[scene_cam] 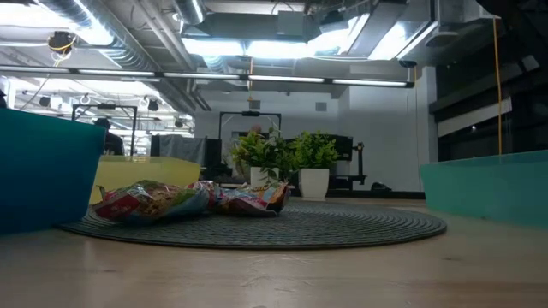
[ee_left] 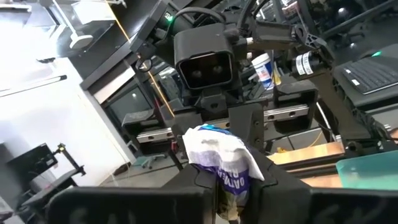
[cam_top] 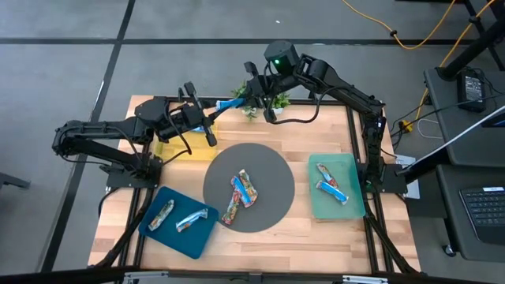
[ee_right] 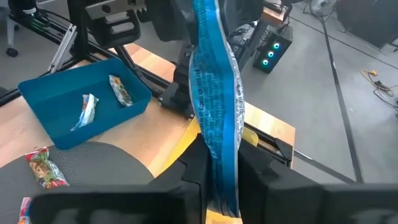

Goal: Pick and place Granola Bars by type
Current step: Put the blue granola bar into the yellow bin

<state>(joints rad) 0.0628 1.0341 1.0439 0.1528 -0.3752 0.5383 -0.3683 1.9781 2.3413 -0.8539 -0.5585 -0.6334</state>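
A bright blue granola bar (cam_top: 230, 103) hangs in the air over the table's far edge, between my two grippers. My left gripper (cam_top: 210, 117) is shut on its left end and my right gripper (cam_top: 251, 95) on its right end. In the left wrist view the bar (ee_left: 221, 155) shows end-on, in the right wrist view lengthwise (ee_right: 214, 106). A few multicoloured bars (cam_top: 241, 193) lie on a grey round mat (cam_top: 268, 166). Two bars (cam_top: 177, 218) lie in a blue tray (cam_top: 150, 233), and a blue one and a reddish multicoloured one in a green tray (cam_top: 351, 201). My left gripper pinches the blue bar's left end (ee_left: 231, 177) between its two fingers, coming level from the table's left, along the bar. The bar is lifted clear of the table. My right gripper pinches the bar's opposite end (ee_right: 221, 174) between its two fingers, coming from the table's right along the bar, which runs straight out from the fingers toward the other gripper.
A yellow tray (cam_top: 170, 148) sits under my left arm. Small potted plants (cam_top: 260, 104) stand at the far edge, just below the grippers. In the low view the bars (scene_cam: 184, 199) lie on the mat (scene_cam: 342, 227), with tray walls at both sides.
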